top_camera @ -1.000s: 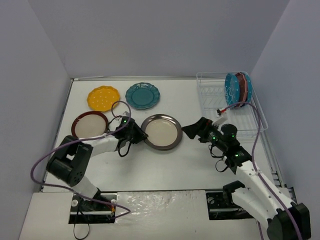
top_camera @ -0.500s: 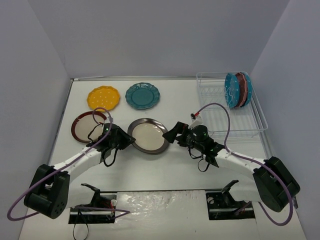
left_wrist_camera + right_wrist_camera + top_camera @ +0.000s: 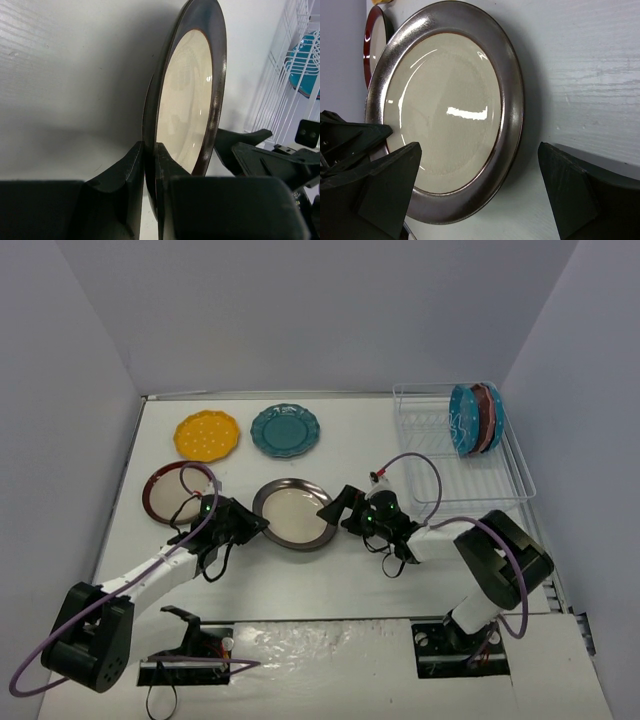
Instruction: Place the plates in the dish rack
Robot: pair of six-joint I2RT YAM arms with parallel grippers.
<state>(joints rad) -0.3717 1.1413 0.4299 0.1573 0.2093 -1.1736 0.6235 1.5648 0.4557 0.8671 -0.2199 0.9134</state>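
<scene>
**Left gripper clamped on brown plate, right gripper wide open beside it**

My left gripper (image 3: 256,527) is closed tight on the near-left rim of the brown plate (image 3: 295,515). In the left wrist view one finger lies on the plate's cream face and the other on its back. The plate sits mid-table, between my two arms, and throws a shadow on the table (image 3: 330,455).

My right gripper (image 3: 331,508) is spread wide at the plate's right side. In the right wrist view its fingers (image 3: 385,185) stand apart on either side of the rim and grip nothing.

The rack (image 3: 480,486) is at the far right, well apart from this plate. A blue plate (image 3: 462,420) stands on edge at its far end, with others close behind it. On the table at the left lie the maroon plate (image 3: 172,490), the yellow plate (image 3: 207,436) and the teal plate (image 3: 285,431).
</scene>
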